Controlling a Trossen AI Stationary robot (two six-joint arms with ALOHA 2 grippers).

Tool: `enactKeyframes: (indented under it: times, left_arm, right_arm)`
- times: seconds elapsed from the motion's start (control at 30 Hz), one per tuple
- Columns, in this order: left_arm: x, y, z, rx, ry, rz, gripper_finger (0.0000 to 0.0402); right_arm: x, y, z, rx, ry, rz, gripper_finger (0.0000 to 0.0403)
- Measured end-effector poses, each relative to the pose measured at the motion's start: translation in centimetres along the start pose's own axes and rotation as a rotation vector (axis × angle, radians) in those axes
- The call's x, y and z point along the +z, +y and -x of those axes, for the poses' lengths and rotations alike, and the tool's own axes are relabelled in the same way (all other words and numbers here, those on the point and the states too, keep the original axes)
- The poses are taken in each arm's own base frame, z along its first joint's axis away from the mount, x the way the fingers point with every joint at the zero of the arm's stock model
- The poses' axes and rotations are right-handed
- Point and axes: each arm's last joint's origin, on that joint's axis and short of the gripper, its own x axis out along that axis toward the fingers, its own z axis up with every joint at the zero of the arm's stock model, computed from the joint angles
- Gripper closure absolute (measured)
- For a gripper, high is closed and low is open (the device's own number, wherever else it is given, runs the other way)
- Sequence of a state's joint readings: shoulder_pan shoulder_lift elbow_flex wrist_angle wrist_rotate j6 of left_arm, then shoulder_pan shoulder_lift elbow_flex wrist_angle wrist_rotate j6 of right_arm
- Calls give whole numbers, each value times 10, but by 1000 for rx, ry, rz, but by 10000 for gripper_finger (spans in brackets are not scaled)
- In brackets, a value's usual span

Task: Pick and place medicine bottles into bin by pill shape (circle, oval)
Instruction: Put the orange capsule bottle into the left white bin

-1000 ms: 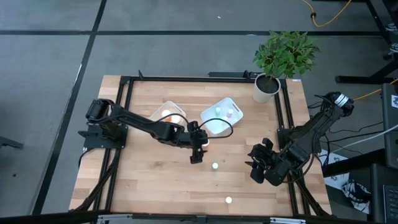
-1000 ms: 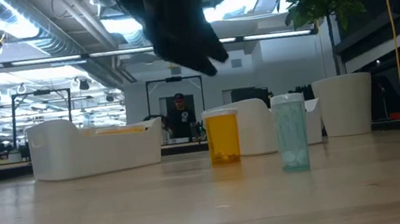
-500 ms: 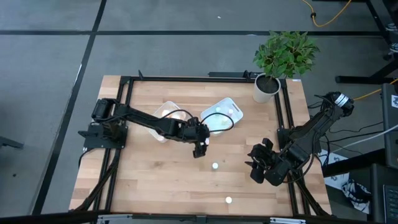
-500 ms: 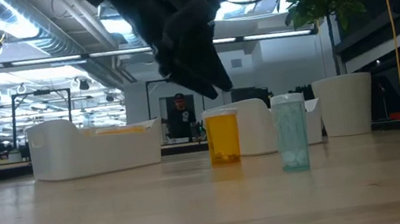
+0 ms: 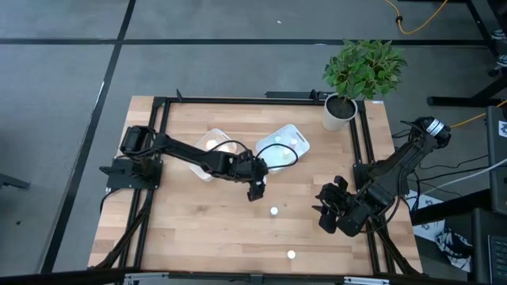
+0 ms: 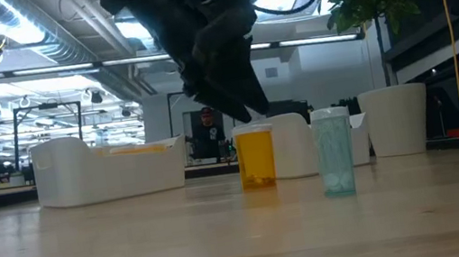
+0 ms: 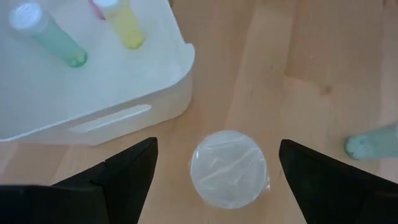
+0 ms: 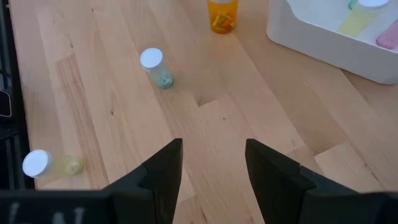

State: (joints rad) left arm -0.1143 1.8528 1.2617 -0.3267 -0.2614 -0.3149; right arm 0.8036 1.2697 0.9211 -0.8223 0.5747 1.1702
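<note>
An orange medicine bottle (image 6: 256, 156) with a pale cap (image 7: 229, 168) stands upright on the table near the right white bin (image 5: 283, 146). My left gripper (image 5: 257, 189) is open just above it, with one finger on either side of the cap, touching nothing. A pale green bottle (image 6: 334, 151) stands close by (image 5: 274, 211). Another bottle (image 5: 291, 255) stands near the table's near edge. My right gripper (image 5: 333, 207) is open and empty (image 8: 212, 149) at the table's right side.
The left white bin (image 5: 218, 146) holds orange bottles. The right bin (image 7: 93, 74) holds a green, a yellow and a pink bottle. A white plant pot (image 5: 339, 112) stands at the far right corner. A black frame (image 5: 364, 150) runs around the table.
My left gripper has come down toward the orange bottle's cap and gone a little toward the table's far edge. The bottles have stayed where they were.
</note>
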Motion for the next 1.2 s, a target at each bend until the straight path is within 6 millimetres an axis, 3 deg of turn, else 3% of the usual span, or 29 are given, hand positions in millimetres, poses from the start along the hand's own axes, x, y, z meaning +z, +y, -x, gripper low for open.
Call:
enactKeyframes:
  times: [0.23,0.53,0.87,1.0,1.2]
  left_arm:
    - [-6,-2,-14,24,22,-9,72]
    - [-7,-2,-13,23,25,-11,72]
    - [-14,-5,-28,23,48,5,76]
    - [-14,-5,-28,25,51,6,107]
    - [-13,-4,-23,12,54,41,189]
  right_arm:
    - [0,0,0,1,0,-1,226]
    - [0,0,0,1,0,-1,226]
    - [0,0,0,2,0,-3,226]
    - [0,0,0,1,0,-2,226]
    - [0,0,0,1,0,-1,226]
